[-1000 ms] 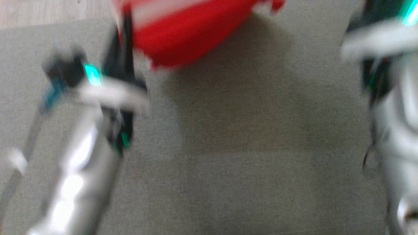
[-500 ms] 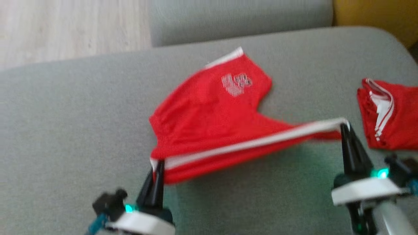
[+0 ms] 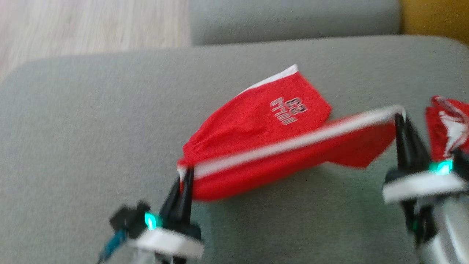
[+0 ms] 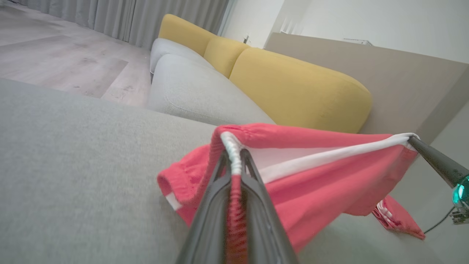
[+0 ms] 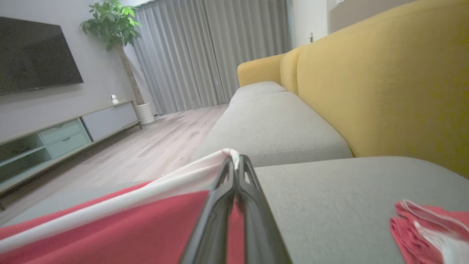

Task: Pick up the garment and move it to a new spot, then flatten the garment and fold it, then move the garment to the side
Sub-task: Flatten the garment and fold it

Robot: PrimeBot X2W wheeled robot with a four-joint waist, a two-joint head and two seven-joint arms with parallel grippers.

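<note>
Both grippers are closed tight on the red shorts (image 3: 256, 124). The left gripper (image 3: 186, 175) pinches the gathered waistband (image 4: 229, 141). The right gripper (image 3: 400, 119) pinches what looks like the leg hem (image 5: 229, 152). The edge between them is stretched into a straight line, lifted clear of the grey sofa seat (image 3: 91, 128).

That seat is broad, soft and slightly rough, so cloth dragged over it will probably catch and bunch.

The shorts sit near the seat's middle. The near leg hangs from the held edge and the far leg rests flat on the seat. They look thin, light and limp, and I expect them to sag wherever nothing holds them. The fabric may also be slick enough to creep out of narrow fingers.

A second red garment (image 3: 445, 124) lies folded just beside the right gripper. I cannot tell whether it touches the shorts.

The white side stripe (image 3: 293, 145) runs the length of the held edge and makes a handy guide for folding.

The elastic waistband gives the thicker, surer bite, while the hem is thinner and likelier to slip. Corner holds like these suit spreading the shorts best.

Small lettering (image 3: 289, 106) marks the far leg.
</note>
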